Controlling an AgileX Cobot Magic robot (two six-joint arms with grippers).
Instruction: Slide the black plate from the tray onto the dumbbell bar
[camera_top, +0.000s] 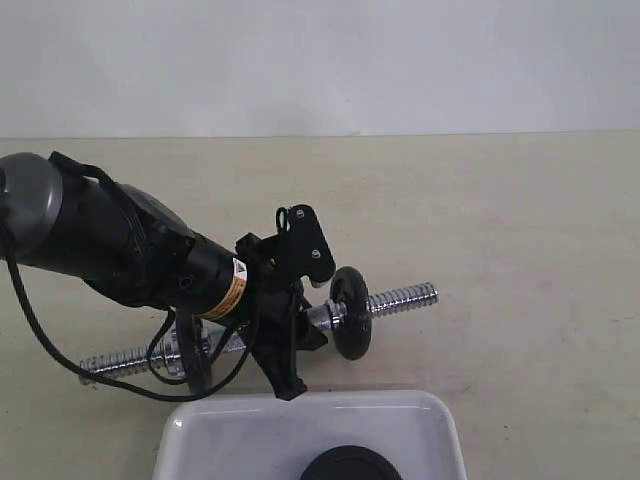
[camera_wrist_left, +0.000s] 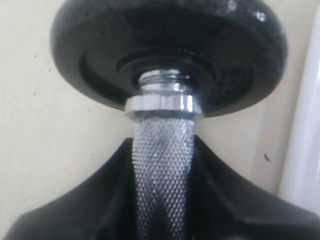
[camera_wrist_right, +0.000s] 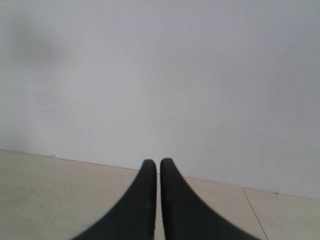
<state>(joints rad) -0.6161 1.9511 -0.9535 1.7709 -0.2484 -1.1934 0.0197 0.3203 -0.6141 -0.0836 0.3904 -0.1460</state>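
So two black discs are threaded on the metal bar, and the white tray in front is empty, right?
Not quite: the tray isn't empty. The exterior view shows another black disc lying in it. The other two discs are indeed on the dumbbell bar.

tray (camera_top: 250, 440) close along dumbbell bar (camera_top: 402, 297), table (camera_top: 540, 250) beyond bar open

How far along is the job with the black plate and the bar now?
Not done yet: two black plates sit on the dumbbell bar. In hand: the left gripper clamps the bar's knurled middle. Left: another black disc lies in the tray.
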